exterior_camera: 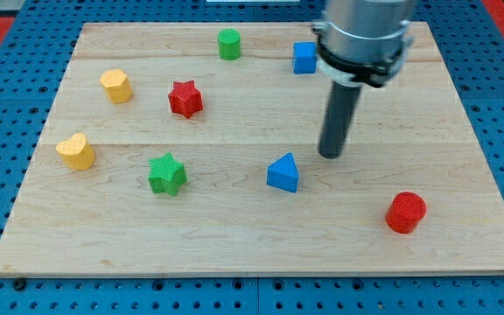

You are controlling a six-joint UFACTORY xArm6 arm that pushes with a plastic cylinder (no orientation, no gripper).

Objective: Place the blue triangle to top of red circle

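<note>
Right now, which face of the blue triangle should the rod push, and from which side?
Probably its left face, from the view's left: the red circle lies right and lower, so the blue triangle must travel right. My tip sits up-right of it, so it must circle around.

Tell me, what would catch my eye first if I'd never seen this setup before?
Probably the big dark rod coming down from the view's top, my tip resting on the wooden board. Just below and to its left sits the blue triangle. The red circle stands alone toward the view's bottom right.
</note>
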